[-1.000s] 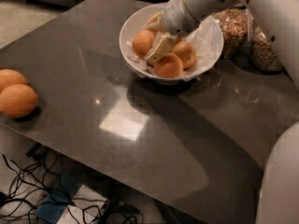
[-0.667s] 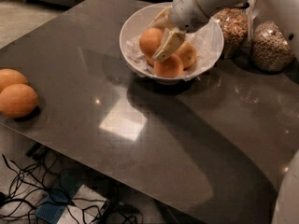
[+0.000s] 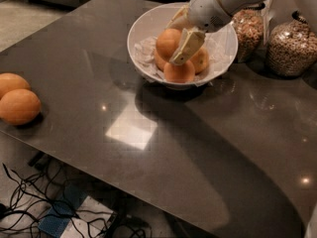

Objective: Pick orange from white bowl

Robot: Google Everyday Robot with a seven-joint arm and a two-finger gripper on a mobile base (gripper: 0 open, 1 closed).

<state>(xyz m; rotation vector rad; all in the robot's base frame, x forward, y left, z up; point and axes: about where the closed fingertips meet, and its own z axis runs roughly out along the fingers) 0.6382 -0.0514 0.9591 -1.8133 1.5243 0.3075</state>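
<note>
The gripper [image 3: 173,43] hung inside the bowl [image 3: 143,26] near the tabletop's [image 3: 148,152] far edge, its jaws clamped on the orange [image 3: 166,41], which sat above the other fruit [image 3: 179,72] there. Two jars [image 3: 292,46] stood by the far right corner, and two more oranges [image 3: 17,100] lay at the left edge.

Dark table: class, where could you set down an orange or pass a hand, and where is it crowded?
Free: table middle, between white bowl and two loose oranges at left edge, and near side. Crowded: far corner, pincer in the bowl, jars beside it.
</note>
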